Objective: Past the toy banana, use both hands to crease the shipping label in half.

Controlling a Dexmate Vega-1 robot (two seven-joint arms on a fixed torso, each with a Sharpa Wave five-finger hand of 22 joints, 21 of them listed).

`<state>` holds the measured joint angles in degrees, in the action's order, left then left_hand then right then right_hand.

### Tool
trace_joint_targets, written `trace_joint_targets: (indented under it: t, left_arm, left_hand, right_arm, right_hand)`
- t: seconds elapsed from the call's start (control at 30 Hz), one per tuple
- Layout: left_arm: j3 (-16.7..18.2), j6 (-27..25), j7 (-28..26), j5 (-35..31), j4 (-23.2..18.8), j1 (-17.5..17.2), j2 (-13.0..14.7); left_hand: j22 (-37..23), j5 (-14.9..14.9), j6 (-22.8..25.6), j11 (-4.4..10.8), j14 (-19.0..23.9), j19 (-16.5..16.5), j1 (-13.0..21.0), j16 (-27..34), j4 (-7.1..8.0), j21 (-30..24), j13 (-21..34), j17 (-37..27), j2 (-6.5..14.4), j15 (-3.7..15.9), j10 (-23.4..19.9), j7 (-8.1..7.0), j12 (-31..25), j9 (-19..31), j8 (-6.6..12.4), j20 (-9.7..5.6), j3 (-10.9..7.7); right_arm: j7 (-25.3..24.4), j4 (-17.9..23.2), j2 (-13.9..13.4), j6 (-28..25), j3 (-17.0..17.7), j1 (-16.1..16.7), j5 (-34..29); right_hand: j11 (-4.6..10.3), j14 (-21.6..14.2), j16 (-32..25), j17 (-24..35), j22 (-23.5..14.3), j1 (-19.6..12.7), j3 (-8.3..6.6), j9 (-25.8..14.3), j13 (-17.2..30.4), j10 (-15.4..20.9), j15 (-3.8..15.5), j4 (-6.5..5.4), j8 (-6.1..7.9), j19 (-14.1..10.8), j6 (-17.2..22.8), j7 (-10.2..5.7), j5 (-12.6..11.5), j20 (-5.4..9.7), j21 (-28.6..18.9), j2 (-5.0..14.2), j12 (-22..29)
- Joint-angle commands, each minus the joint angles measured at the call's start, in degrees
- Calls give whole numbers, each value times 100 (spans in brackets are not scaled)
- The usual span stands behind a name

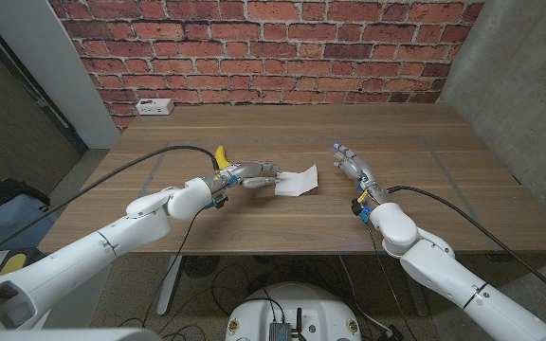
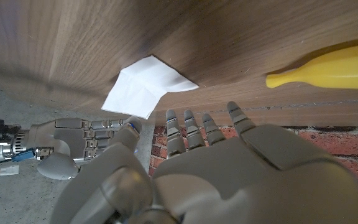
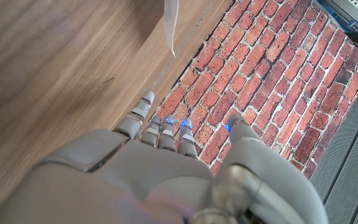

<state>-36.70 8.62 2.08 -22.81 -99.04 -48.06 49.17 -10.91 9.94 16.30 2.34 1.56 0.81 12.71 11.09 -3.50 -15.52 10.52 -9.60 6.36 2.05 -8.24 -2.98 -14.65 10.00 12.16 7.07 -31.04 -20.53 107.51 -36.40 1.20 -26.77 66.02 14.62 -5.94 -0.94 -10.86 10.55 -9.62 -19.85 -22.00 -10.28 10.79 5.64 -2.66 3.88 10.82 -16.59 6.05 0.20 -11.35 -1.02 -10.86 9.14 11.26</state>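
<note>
**Label partly folded, both robot hands empty**

Your shipping label (image 1: 298, 180) lies on the tabletop (image 1: 415, 218) between your two robot hands, already partly folded, with one flap sticking up. The toy banana (image 1: 220, 154) sits just behind your left robot hand (image 1: 252, 174). That robot hand reaches toward the label's near edge with fingers apart, holding nothing. Your right robot hand (image 1: 352, 164) waits well apart from the label, fingers extended and empty.
</note>
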Motion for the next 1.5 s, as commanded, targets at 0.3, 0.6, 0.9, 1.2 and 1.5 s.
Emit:
trace_joint_targets:
  t: [0.3, 0.6, 0.9, 1.2, 1.5]
  left_arm:
    - [-202, -131, 404, -73, 90, 210, -124]
    - [-282, -246, 560, -139, 37, 274, -130]
    - [-377, -414, 734, -252, -26, 347, -145]
    - [-439, -579, 880, -408, -169, 377, -104]
    - [-449, -720, 1002, -454, -260, 386, -66]
  left_hand:
    - [-20, -9, -309, -79, -55, -72, 48, -99, -51, -13, 9, -8, 12, 35, 168, -4, 145, 7, -196, 115, -4]
    - [-23, -14, -784, -123, -178, -70, -5, -108, -35, 23, 2, -14, 26, 7, 370, -176, 280, 0, -277, 133, -1]
    - [-23, -15, -689, -110, -255, -33, -32, -118, -36, 55, -3, -10, 3, 10, 406, -33, 305, -4, -193, 140, 14]
    - [-24, -14, -671, -228, -162, -37, -83, -74, -25, 75, -6, -13, -24, -143, 281, -5, 267, -8, -181, 194, 40]
    - [-24, -4, -435, -383, 192, -144, -185, 4, 20, 69, 0, -20, -45, -225, -177, 139, 143, -8, -132, 298, 77]
  right_arm:
    - [71, 61, -17, 43, -65, 24, -49]
    - [18, -18, 49, 32, -92, 16, -71]
    - [52, -46, 61, 43, -91, 5, -28]
    - [194, -157, 98, 46, -175, -84, 32]
    - [211, -161, 186, -121, -248, -150, 156]
  right_hand:
    - [-35, -36, -55, 18, -18, -54, -4, -12, 22, 144, -43, 54, 38, -34, 125, 45, 31, -12, -32, -21, 77]
    - [-63, -77, -72, 26, -18, -50, 8, -14, 26, 185, -53, 55, 68, -53, 232, 97, 27, -30, -36, -24, 85]
    - [-85, -96, -73, 29, -18, -56, -7, -15, 28, 213, -55, 58, 66, -64, 253, 116, 12, -37, -38, -20, 91]
    - [-93, -100, -71, 36, -18, -43, -10, -16, 31, 219, -61, 49, 62, -70, 269, 129, -1, -40, -38, -27, 87]
    - [-85, -68, -72, 65, -18, -24, -53, -18, 35, 202, -45, -17, 47, -40, 269, 113, -23, -24, -25, 90, 71]
